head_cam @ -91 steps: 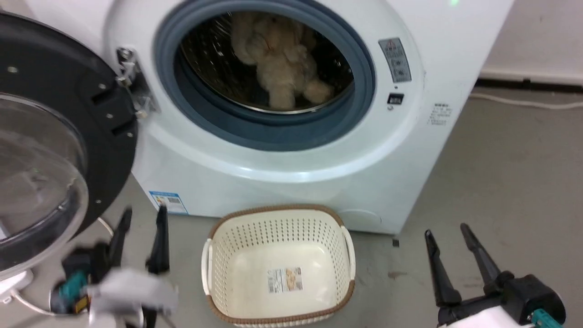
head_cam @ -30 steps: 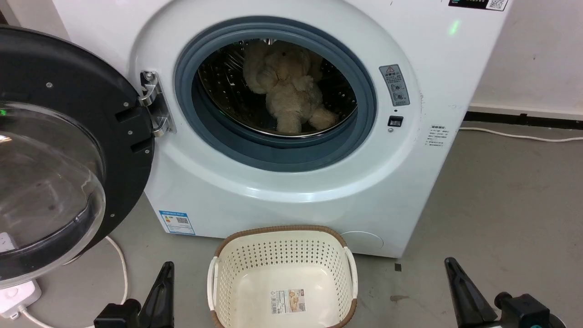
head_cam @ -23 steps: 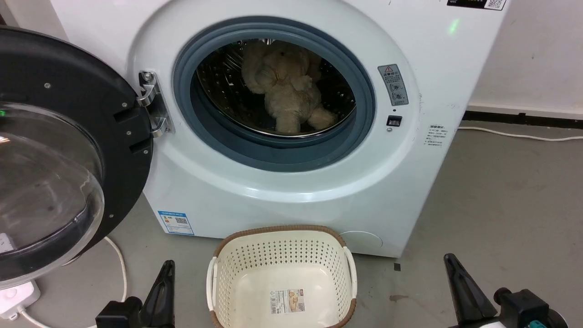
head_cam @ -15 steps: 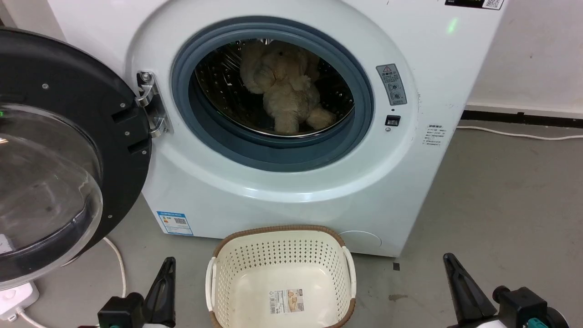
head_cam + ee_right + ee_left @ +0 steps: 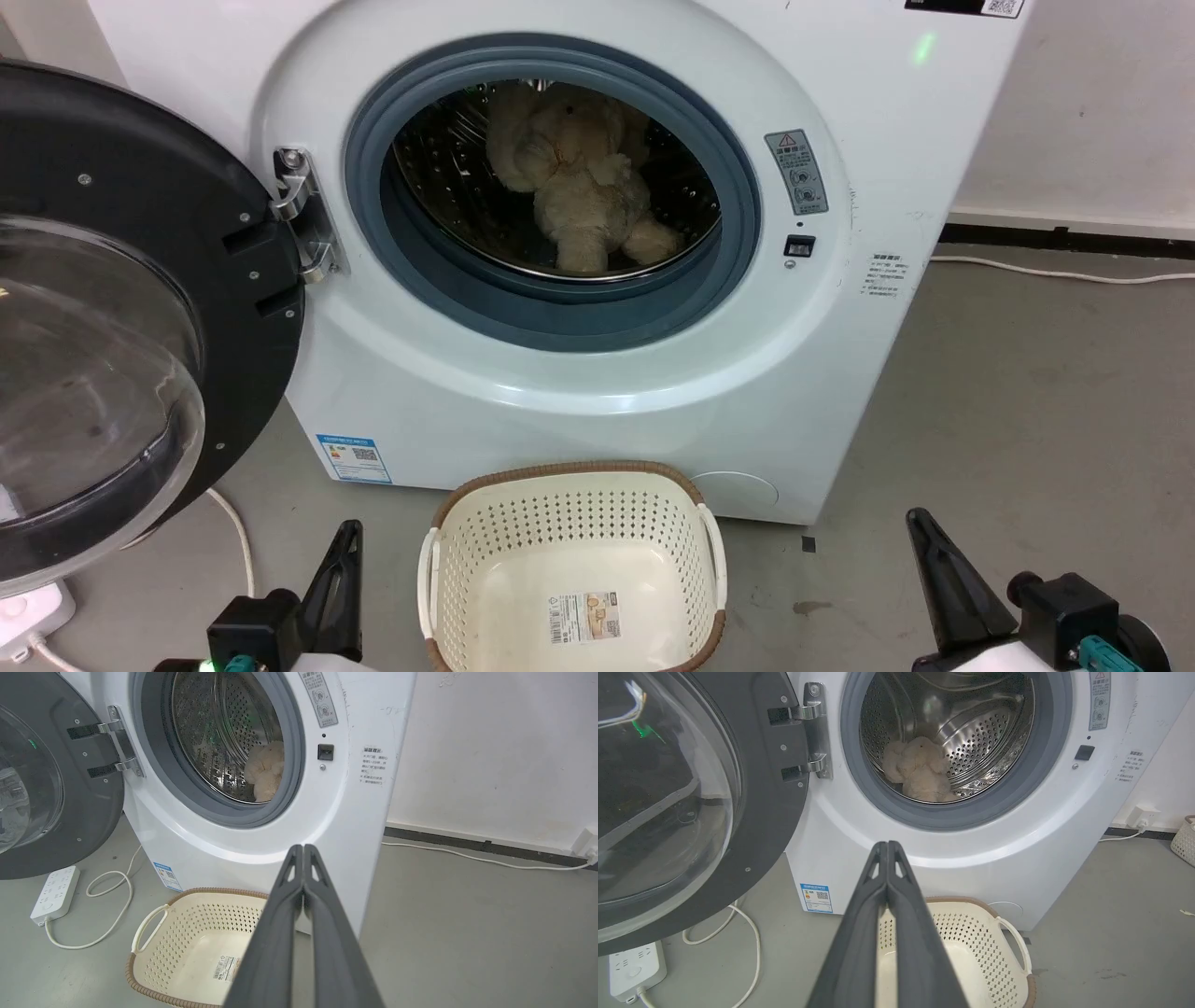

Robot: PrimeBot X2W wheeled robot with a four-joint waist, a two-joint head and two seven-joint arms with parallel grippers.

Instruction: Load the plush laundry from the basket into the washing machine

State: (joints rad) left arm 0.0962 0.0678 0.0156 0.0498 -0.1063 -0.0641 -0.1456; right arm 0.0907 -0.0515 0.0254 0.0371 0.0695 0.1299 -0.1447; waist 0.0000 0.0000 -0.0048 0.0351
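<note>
Plush laundry (image 5: 583, 201): one shaggy cream-beige bear, lying inside my washing machine's steel drum (image 5: 980, 742), low and toward the front. Face too dim to make out. In the right wrist view, the grey-blue gasket (image 5: 299, 765) hides part of it.

Washing machine (image 5: 579, 401): white front-loader. Its black-framed door (image 5: 140, 308) is swung wide open on my left, with the glass bulge cut off at the head view's edge.

Basket (image 5: 569, 518): on the floor (image 5: 1027, 392) just in front of the machine, upright, with nothing in it but a paper label (image 5: 583, 618). Its near rim is cut off.

Left gripper (image 5: 887, 847): fingers pressed together, holding nothing, to the basket's left.

Right gripper (image 5: 303, 849): fingers likewise together, holding nothing, to the basket's right.

Power strip (image 5: 53, 896): white, with a looped cable (image 5: 112, 914), on the floor beneath the door.
</note>
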